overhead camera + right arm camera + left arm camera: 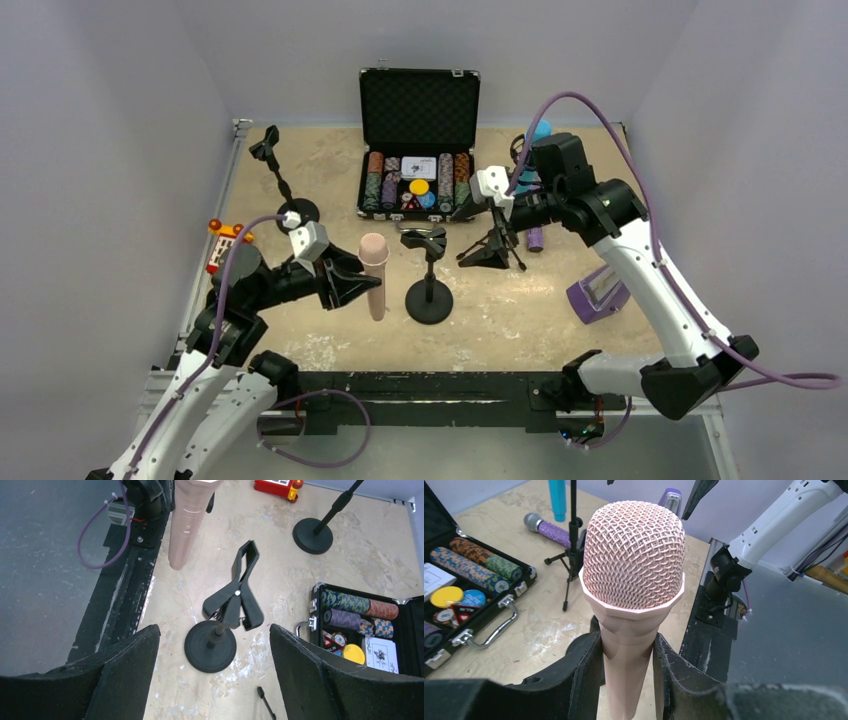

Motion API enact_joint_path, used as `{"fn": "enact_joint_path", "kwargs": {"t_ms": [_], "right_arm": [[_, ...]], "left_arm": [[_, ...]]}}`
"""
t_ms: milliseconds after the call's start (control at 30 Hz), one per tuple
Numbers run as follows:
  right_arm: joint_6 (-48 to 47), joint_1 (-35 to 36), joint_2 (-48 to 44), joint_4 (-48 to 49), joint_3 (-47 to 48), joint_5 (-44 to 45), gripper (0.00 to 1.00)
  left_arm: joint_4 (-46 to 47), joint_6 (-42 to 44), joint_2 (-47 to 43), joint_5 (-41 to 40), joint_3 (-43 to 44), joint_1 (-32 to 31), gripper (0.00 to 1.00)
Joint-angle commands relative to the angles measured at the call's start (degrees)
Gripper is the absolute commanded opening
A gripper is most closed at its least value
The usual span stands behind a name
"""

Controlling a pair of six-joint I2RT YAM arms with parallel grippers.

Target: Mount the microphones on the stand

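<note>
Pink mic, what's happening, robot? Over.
Left fingers shut on pink mic. Right fingers open, holding nothing. Mic not on stand yet. Nothing between them.

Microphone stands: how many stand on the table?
3: the centre stand, round-based; the far-left stand, round-based; the tripod stand right of centre. The right arm might hide another.

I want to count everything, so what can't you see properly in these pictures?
Pink microphone: in the left wrist view its bottom runs off the lower edge; in the right wrist view its head runs off the top.
Purple microphone: in the top view, mostly behind the right arm.
Card in the case: writing too small.
</note>
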Motion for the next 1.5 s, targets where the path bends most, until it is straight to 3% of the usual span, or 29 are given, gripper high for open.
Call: {"fn": "enact_joint_path", "kwargs": {"t_ms": [0, 333, 533, 900, 1000, 1133, 1200, 1267, 1467], "right_arm": [[8.94, 1.98, 3.12, 8.77, 2.57, 2.38, 0.84], [13.69, 5.85, 8.49, 13.53, 1.99, 6.03, 0.84], [14.05, 7.32, 8.61, 14.46, 0.06, 6.72, 0.78], [12.90, 7.50, 5.67, 14.58, -3.70, 7.92, 0.68], [11.57, 7.54, 5.40, 13.28, -3.29, 6.55, 0.56], [10.44, 7.48, 5.28, 11.93, -2.89, 4.73, 0.17], [10.38, 7.53, 4.87, 12.28, -3.27, 4.60, 0.04], [10.63, 7.52, 4.66, 12.55, -3.52, 4.61, 0.00], [12.15, 7.54, 4.44, 13.85, -4.41, 3.76, 0.00]], "left_arm": [[-1.86, 4.37, 2.50, -4.89, 6.68, 0.19, 0.00], [-0.68, 7.51, 5.69, -11.13, 10.93, 0.19, 0.00], [3.78, 6.81, 7.62, -12.68, 11.50, 0.19, 0.00], [11.45, 3.53, 12.33, -9.66, 12.42, 0.19, 0.00], [16.42, 1.96, 13.22, -7.65, 11.69, 0.19, 0.00], [18.75, 0.41, 14.45, -5.13, 11.34, 0.13, 0.00], [19.48, 0.00, 14.83, -4.18, 11.26, 0.10, 0.00], [19.66, -0.32, 15.19, -3.41, 11.27, 0.10, 0.00], [23.20, -3.07, 17.20, -1.04, 10.44, -0.11, 0.00]]}}
